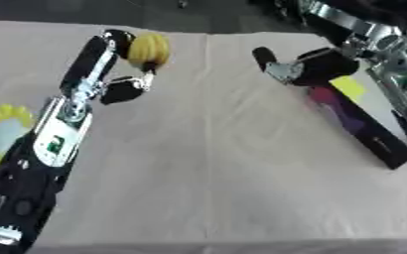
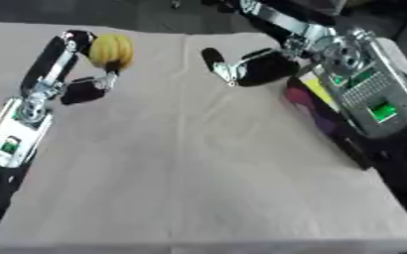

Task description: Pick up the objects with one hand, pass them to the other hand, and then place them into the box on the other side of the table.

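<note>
The cloth-covered desk (image 1: 216, 163) fills the frame; the dark box (image 1: 363, 126) lies at right. Upper left, the left hand (image 1: 111, 64) clasps a yellow fruit (image 1: 149, 49). The right hand (image 2: 241, 67) waits uncurled; handover and placing remain

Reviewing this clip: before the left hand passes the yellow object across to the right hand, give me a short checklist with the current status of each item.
1. Yellow object held in left hand: ok, fingers and thumb sit on either side of it, above the table.
2. Right hand free to receive: ok, it holds nothing and its fingers look extended toward the left hand.
3. Hands close enough for the pass: not ok, a stretch of bare table lies between them.
4. Path between the hands free of things: ok.
5. Dark box at the table's right side reachable: cannot tell, the right arm covers its far end.
6. Room inside the box: cannot tell.
</note>
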`<state>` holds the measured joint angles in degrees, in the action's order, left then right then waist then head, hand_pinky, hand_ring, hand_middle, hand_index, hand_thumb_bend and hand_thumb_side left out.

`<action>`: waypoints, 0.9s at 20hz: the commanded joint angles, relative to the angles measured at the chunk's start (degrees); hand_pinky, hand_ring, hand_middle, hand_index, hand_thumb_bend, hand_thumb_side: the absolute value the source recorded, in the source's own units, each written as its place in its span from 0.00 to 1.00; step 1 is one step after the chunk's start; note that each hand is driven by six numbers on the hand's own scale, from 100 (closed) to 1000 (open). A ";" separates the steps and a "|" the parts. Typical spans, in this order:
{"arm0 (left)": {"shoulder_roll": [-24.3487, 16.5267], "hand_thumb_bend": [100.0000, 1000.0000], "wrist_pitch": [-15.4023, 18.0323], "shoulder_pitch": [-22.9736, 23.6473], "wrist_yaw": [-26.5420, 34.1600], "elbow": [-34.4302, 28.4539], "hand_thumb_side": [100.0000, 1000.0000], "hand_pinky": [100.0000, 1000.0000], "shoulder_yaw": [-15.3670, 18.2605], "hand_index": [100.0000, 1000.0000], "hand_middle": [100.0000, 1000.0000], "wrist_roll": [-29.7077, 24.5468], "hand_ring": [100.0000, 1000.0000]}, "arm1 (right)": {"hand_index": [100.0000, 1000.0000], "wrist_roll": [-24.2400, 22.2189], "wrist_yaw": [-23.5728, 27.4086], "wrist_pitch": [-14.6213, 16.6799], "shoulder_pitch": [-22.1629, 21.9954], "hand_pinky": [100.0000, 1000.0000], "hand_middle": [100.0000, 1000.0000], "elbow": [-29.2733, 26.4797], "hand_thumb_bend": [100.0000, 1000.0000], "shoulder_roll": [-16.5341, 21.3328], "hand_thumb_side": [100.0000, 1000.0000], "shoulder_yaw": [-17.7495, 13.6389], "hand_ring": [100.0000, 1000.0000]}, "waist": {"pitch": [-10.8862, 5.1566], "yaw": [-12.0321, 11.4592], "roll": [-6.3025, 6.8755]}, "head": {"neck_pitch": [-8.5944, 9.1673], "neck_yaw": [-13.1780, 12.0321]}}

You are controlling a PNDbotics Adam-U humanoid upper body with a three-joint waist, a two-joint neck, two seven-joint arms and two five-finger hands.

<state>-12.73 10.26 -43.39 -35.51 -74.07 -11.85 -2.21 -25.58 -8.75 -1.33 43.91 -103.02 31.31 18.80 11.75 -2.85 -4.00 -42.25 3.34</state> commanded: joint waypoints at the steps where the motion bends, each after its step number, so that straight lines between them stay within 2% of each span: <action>1: 0.47 0.00 1.19 -0.77 0.49 -1.68 0.19 0.59 -0.40 0.55 0.43 -0.20 0.46 | 1.00 -0.89 -0.92 0.68 1.70 1.00 1.00 1.05 0.00 0.02 0.00 0.20 1.00 | -1.44 -0.05 0.11 | -0.38 0.36; 18: 3.09 0.00 4.47 -1.40 3.06 -0.44 0.22 0.59 -1.14 0.55 0.43 -1.48 0.45 | 1.00 -2.50 -1.86 3.38 5.81 1.00 1.00 6.97 0.00 -3.67 0.00 3.23 1.00 | -1.33 -0.96 -0.03 | -0.55 1.31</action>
<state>-9.77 14.23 -43.42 -32.85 -73.84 -12.89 -3.76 -27.98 -10.36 1.78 48.50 -96.00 27.28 22.33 11.75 -3.84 -4.17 -42.71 4.38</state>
